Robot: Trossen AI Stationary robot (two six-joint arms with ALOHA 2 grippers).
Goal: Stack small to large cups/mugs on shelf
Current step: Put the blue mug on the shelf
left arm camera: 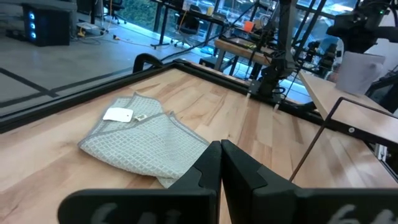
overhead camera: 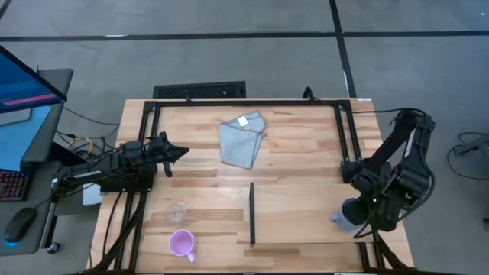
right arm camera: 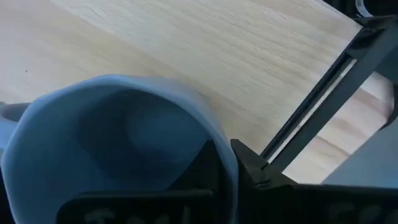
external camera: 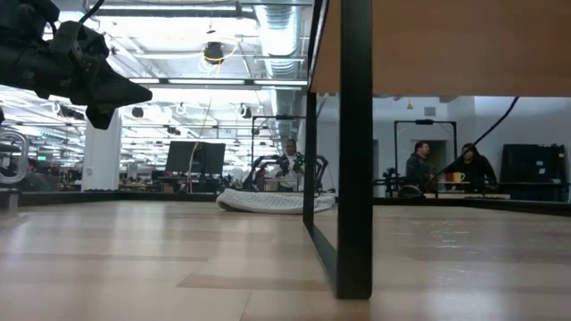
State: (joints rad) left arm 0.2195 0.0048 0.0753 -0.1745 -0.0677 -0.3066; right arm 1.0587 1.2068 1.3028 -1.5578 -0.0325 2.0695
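Grey-blue mug (right arm camera: 118, 143) sits pinched by its rim in the right gripper (right arm camera: 227, 165) over the shelf (overhead camera: 306, 214), presumably going down first as the stack's base, while the left gripper (left arm camera: 221, 165) waits pressed together.

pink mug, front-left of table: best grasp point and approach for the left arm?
Pinch the rim wall from straight above. The pink mug stands upright, mouth open to the overhead camera, so one finger can go inside. Its handle points toward the front edge; grip the opposite side. The left end effector, shut, must open first.
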